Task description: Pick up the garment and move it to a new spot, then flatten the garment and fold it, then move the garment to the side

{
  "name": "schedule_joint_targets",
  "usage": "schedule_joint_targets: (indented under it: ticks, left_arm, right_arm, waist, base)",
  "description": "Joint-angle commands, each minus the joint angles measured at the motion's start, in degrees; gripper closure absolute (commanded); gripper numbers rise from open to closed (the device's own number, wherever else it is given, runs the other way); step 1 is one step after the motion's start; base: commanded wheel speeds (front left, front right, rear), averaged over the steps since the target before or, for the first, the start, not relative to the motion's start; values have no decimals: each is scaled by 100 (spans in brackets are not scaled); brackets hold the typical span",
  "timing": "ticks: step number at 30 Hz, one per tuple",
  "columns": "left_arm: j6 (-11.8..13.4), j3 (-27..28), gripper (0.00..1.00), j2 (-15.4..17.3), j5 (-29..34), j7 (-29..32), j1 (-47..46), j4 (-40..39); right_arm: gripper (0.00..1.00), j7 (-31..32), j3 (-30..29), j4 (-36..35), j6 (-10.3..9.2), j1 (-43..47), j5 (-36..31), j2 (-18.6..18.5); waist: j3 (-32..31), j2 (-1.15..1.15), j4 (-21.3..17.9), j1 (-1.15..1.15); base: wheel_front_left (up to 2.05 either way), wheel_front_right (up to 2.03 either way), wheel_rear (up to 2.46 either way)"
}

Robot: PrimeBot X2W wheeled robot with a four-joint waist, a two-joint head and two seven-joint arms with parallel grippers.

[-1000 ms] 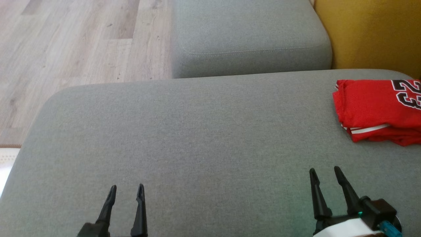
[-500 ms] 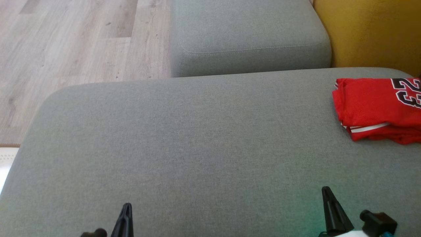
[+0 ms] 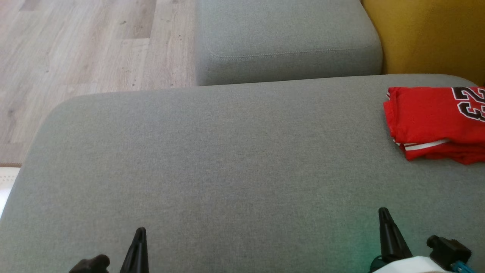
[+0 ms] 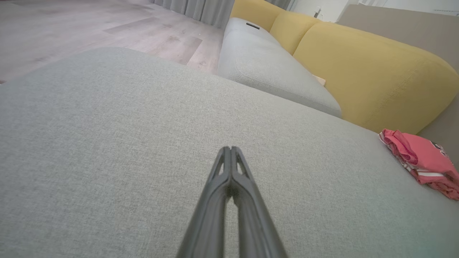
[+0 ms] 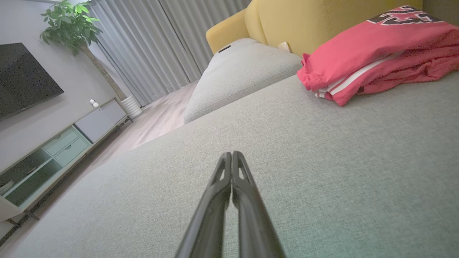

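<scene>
Here, left gripper (image 4: 229, 147): thin dark fingers pressed tight together, nothing in them.
Right gripper (image 5: 229, 153): same, pinched closed and empty.
Seat (image 3: 227, 159): big, flat, gray woven cloth with round corners, under both grippers.
Garment (image 3: 428, 117): red, folded, soft, white stripes, dark numbers; lies on the seat's far right side, near the yellow sofa back (image 3: 428, 34).
Room: pale wood floor (image 3: 75, 45), gray curtains (image 5: 161, 46), a green plant (image 5: 70, 25).

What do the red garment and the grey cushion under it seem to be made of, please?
The red garment looks like thin synthetic jersey knit, matte: it lies in soft folds, with white striped trim and applied numerals. The grey cushion looks like woven upholstery cloth, matte, showing a fine flecked weave.
</scene>
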Motion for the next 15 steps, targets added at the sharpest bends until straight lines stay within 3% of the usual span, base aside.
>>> schedule_joint_targets:
  ticks: [1, 15]
  left_arm:
    - [-35, 86, 100, 69, -159, 14, -289, -149]
    - [-195, 246, 100, 102, -1154, 204, -561, -4]
  right_arm:
    - [100, 31, -29, -183, 9, -306, 162, -86]
    - [100, 232, -121, -185, 14, -479, 1116, -118]
  waist:
    - [6, 0, -1, 0]
    - [86, 0, -9, 0]
  base:
    - [0, 0, 0]
    - [0, 0, 0]
